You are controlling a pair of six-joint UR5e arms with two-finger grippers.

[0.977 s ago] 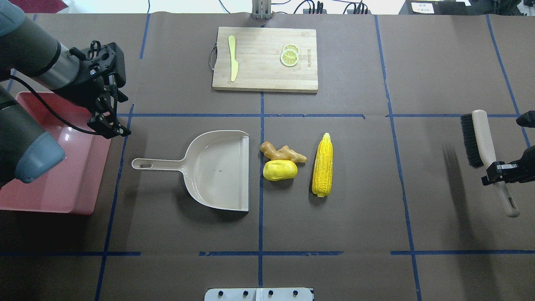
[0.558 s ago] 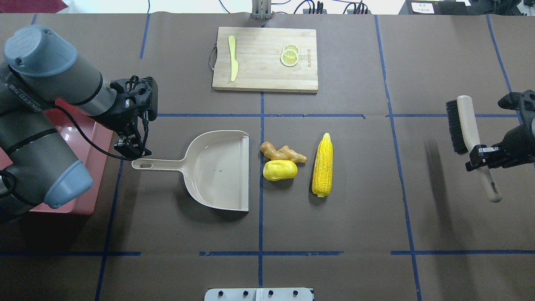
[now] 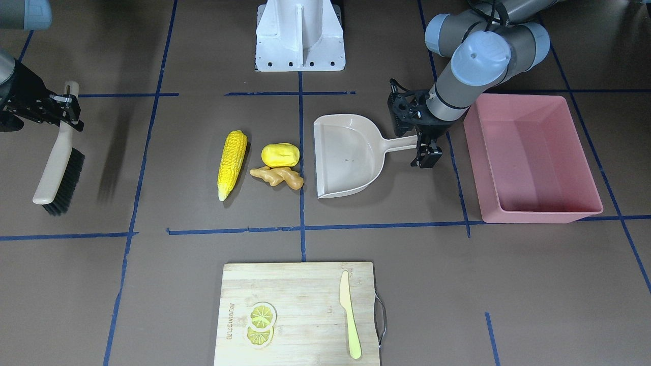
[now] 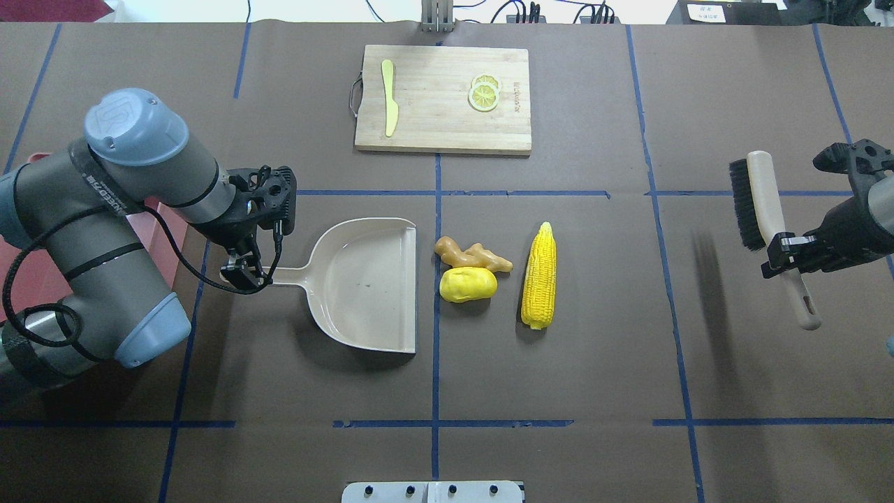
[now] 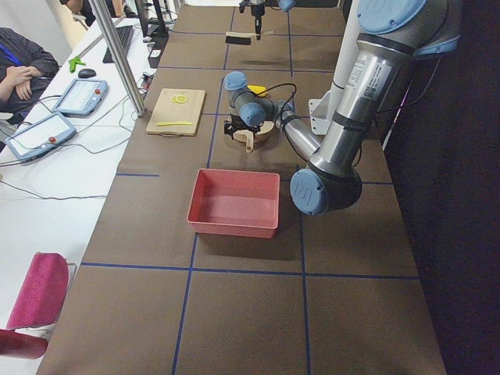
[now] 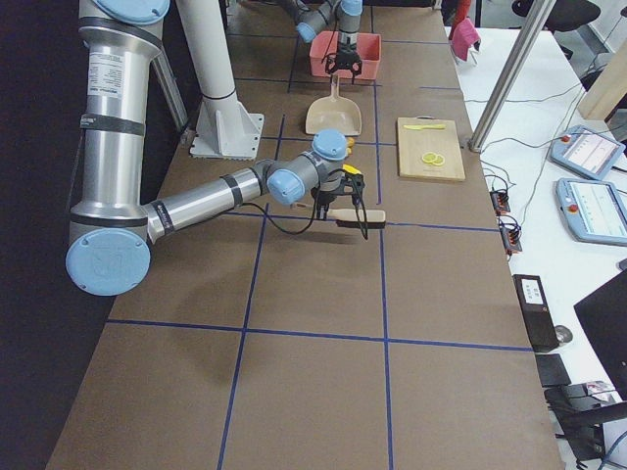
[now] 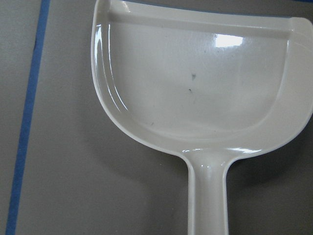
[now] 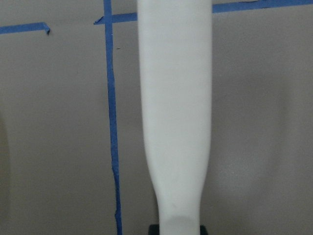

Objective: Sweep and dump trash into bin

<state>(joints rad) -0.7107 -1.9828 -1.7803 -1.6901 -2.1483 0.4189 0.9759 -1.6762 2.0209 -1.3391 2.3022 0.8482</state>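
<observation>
The corn cob point(image 4: 539, 276), the yellow potato-like lump point(image 4: 468, 284) and the ginger root point(image 4: 473, 256) lie just right of the beige dustpan point(image 4: 370, 279), at its open mouth. The pink bin point(image 3: 529, 152) stands beyond the dustpan's handle and is mostly hidden by my left arm in the overhead view. My left gripper point(image 4: 243, 271) is open, its fingers still above the handle's end; the left wrist view shows the pan point(image 7: 195, 88) below. My right gripper point(image 4: 786, 255) is shut on the brush point(image 4: 758, 195), held above the table far right of the corn.
A wooden cutting board point(image 4: 440, 98) at the far middle holds a yellow-green knife point(image 4: 388, 105) and lemon slices point(image 4: 483, 93). The robot's white base point(image 3: 300, 35) stands at the near edge. Blue tape lines mark the brown table.
My left gripper has moved right from over the bin to the dustpan handle's end. My right gripper has carried the brush a little leftward and farther from the robot.
</observation>
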